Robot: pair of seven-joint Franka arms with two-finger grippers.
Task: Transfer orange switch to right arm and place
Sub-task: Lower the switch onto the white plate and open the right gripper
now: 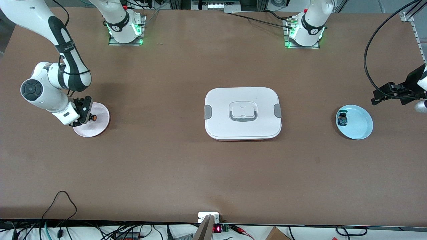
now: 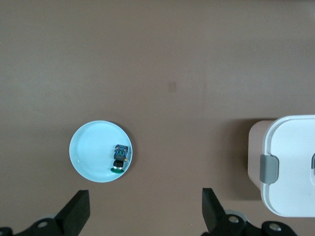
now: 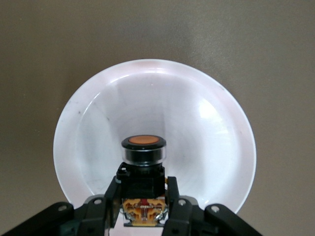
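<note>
The orange switch [image 1: 93, 117] [image 3: 143, 152], a black blocky body with a round orange cap, is gripped between the jaws of my right gripper [image 1: 85, 115] [image 3: 142, 189]. That gripper is shut on the switch's body just over the pale pink plate [image 1: 101, 126] [image 3: 197, 113] at the right arm's end of the table. Whether the switch touches the plate I cannot tell. My left gripper [image 1: 376, 97] [image 2: 145, 196] hangs open and empty above the bare table beside the light blue plate [image 1: 361, 129] [image 2: 87, 150], and the left arm waits there.
A small switch with a green cap [image 1: 342, 119] [image 2: 119, 158] lies in the light blue plate. A white lidded box [image 1: 220, 100] [image 2: 290, 147] with grey clips stands mid-table. Cables run along the table's edge nearest the front camera.
</note>
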